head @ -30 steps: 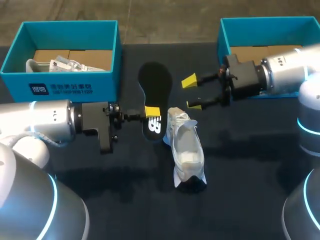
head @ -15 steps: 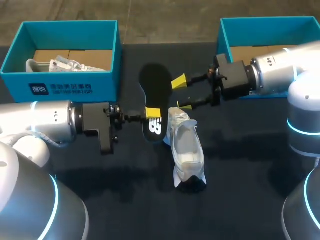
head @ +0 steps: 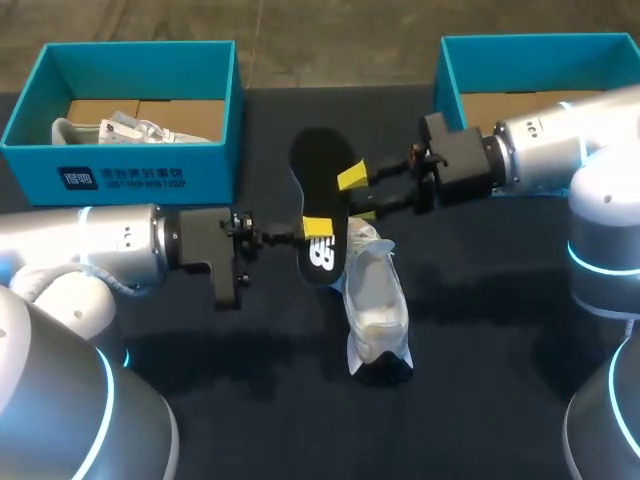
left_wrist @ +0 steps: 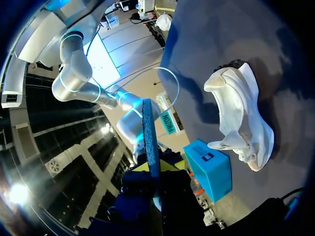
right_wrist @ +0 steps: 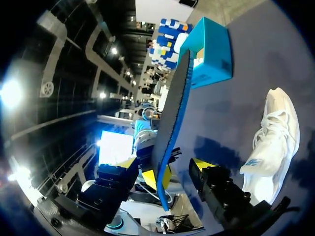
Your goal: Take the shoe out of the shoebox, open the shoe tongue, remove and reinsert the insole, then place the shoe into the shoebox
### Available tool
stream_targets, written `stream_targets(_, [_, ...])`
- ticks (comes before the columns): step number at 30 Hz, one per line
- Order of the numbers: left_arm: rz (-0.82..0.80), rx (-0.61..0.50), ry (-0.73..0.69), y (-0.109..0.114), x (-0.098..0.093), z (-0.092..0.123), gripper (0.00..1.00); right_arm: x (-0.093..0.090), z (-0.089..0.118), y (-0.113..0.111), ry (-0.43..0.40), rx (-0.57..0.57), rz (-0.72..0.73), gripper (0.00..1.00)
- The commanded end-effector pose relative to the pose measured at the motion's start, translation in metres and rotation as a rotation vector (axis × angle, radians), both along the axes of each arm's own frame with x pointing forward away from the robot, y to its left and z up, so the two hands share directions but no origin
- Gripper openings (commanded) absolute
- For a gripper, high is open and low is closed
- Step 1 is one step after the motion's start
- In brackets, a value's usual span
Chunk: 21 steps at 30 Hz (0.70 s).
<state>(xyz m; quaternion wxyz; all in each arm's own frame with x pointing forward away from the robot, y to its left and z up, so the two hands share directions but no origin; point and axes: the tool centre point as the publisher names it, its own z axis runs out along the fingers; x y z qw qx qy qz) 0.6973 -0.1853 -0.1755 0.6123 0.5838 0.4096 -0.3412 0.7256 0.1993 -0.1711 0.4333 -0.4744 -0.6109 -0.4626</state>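
Handover seems intended: left gripper [head: 316,227] pinches the flat black foam insole [head: 322,190] by one end, raised beside the white mesh sneaker [head: 375,300], while right gripper [head: 357,195] straddles it, fingers spread.

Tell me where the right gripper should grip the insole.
Its free wider end, away from the left gripper clamping the logo end. The insole is thin and held flat, so the right gripper should come from its own side, a finger on each flat face.
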Motion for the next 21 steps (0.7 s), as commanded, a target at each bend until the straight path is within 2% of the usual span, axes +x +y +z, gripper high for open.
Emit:
stream_targets(1, [0.004, -0.003, -0.004, -0.006, 0.001, -0.003, 0.00, 0.001, -0.001, 0.008, 0.001, 0.000, 0.008, 0.58])
stream_targets(4, [0.004, -0.003, -0.004, -0.006, 0.001, -0.003, 0.00, -0.002, -0.001, 0.011, 0.005, 0.007, 0.012, 0.50])
stream_targets(16, [0.004, -0.003, -0.004, -0.006, 0.001, -0.003, 0.00, -0.006, 0.000, 0.019, 0.038, 0.016, 0.014, 0.42])
stream_targets(21, [0.004, -0.003, -0.004, -0.006, 0.001, -0.003, 0.00, -0.008, 0.001, 0.020, 0.046, 0.024, 0.000, 0.35])
